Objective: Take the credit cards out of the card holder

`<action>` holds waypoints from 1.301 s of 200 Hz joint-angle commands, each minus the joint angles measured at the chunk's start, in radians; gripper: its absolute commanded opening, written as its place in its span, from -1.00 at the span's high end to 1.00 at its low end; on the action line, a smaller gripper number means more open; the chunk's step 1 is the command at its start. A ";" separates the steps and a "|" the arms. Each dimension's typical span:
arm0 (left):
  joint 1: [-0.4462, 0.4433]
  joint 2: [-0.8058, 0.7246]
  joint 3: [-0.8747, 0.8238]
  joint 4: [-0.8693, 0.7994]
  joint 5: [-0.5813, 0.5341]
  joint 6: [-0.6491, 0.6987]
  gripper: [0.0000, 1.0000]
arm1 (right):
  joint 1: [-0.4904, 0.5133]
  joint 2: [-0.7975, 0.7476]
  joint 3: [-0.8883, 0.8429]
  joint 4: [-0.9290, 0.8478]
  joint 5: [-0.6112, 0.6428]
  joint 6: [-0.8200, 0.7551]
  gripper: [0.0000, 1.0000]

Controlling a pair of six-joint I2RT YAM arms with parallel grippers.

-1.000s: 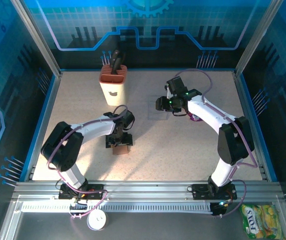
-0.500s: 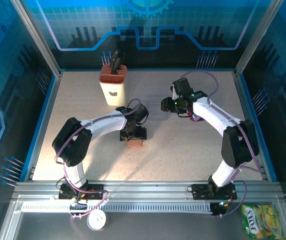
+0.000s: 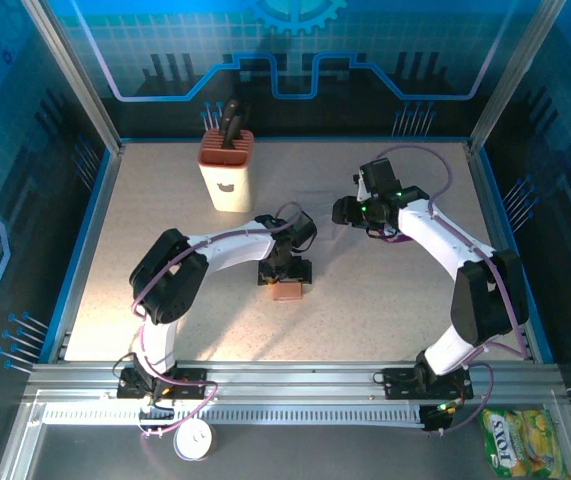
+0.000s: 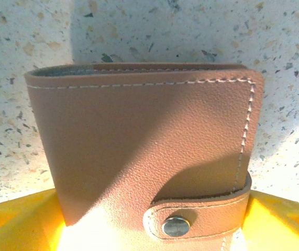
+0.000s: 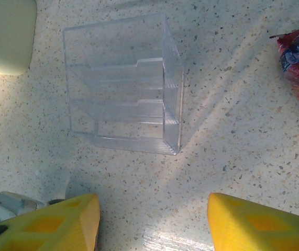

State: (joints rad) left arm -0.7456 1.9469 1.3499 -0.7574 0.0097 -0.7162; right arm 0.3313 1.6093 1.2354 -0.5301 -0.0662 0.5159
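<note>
Brown card holder (image 4: 139, 146), snapped closed, sits gripped between the left jaws.

Bright, sharp pictures; a diagonal shadow crosses the holder (image 4: 139, 136), strong glare whitens its lower part and the fingers (image 4: 18, 230)

Plainly a robotics lab cell: walled far and at both sides with blue circuit-print panels (image 3: 415, 50), framed in aluminium posts (image 3: 70, 70), floored by a speckled bench (image 3: 365, 310).
</note>
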 commanded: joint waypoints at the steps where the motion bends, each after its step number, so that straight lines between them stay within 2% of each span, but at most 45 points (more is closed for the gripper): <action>1: -0.005 -0.005 0.010 0.008 0.046 -0.029 -0.72 | -0.011 -0.029 -0.007 0.004 -0.032 -0.005 -0.16; 85: -0.003 -0.076 -0.055 0.048 0.053 -0.040 -0.74 | 0.034 -0.035 0.022 -0.027 -0.019 0.010 -0.15; 134: 0.018 -0.182 -0.125 0.131 0.048 -0.028 -0.74 | 0.094 -0.024 0.057 -0.104 -0.002 0.032 -0.12; 184: 0.099 -0.324 -0.282 0.254 0.064 -0.025 -0.69 | 0.206 -0.009 0.086 -0.180 0.037 0.066 -0.08; 260: 0.257 -0.502 -0.502 0.421 0.135 -0.011 -0.59 | 0.417 0.094 0.129 -0.267 0.072 0.182 0.01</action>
State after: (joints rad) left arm -0.5297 1.5120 0.9024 -0.4164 0.0959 -0.7341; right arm 0.6876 1.6592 1.3354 -0.7300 -0.0143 0.6373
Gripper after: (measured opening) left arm 0.802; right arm 0.500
